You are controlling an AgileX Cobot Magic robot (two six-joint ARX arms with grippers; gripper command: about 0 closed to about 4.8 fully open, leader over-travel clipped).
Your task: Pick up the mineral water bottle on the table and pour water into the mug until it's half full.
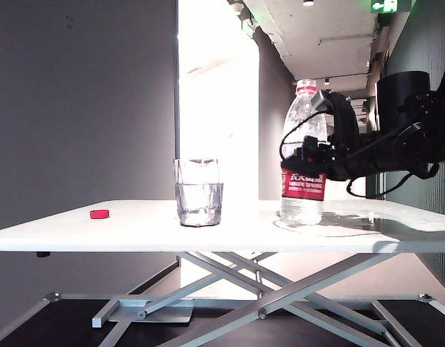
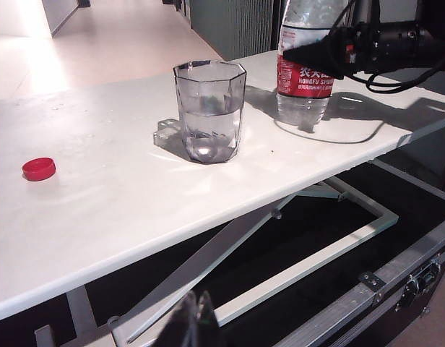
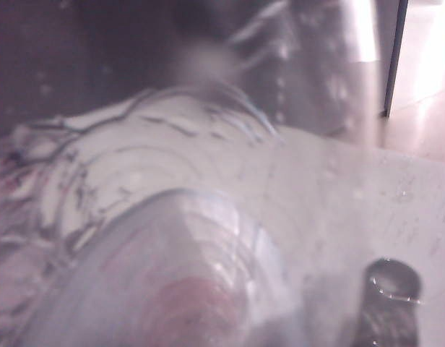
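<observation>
My left pincer (image 2: 197, 318) is closed just off the near edge of the white table (image 2: 136, 217); on it stands the faceted clear glass mug (image 2: 209, 110) holding water (image 2: 206, 134); beyond, my right pincer (image 1: 303, 160) surrounds the upright red-labelled clear plastic mineral water bottle (image 1: 303, 155); grip unclear.

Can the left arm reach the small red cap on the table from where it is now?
Probably yes. The left gripper is just off the near table edge, jaws shut; the red cap lies alone, with the mug and the right gripper at the bottle well aside.
</observation>
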